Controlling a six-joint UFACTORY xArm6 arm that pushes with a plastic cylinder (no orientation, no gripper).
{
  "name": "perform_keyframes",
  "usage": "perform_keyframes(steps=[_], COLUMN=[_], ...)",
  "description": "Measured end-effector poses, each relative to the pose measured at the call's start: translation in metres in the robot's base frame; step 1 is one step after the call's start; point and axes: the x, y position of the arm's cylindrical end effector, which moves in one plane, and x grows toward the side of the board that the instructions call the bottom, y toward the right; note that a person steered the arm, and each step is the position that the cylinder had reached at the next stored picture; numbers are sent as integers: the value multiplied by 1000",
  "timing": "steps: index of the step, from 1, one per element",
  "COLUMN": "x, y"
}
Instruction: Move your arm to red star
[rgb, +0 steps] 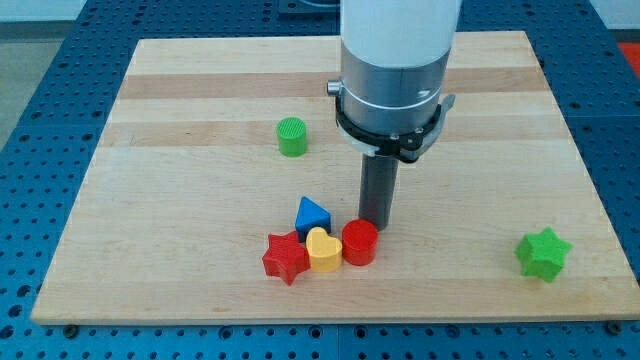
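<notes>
With no pincer to open or hold, my tip (376, 222) should skirt the red cylinder (360, 242) toward eight o'clock, reaching the red star (285, 257).

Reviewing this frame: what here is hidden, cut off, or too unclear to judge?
- Camera view: whether my tip touches the red cylinder; the cylinder's top hides the contact.
- Arm above the silver collar: cut off by the view's top.
- Blue triangular block: its base is hidden behind the yellow heart and red star.

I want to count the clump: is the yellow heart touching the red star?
Touching. The camera view shows the yellow heart pressed against the red star, no board visible between them.
</notes>
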Motion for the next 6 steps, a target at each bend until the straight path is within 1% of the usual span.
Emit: perform_keyframes(steps=[1,2,3,4,5,6], x=[10,2,-37,-57,-58,-71], y=[0,0,0,-26,-74,-131])
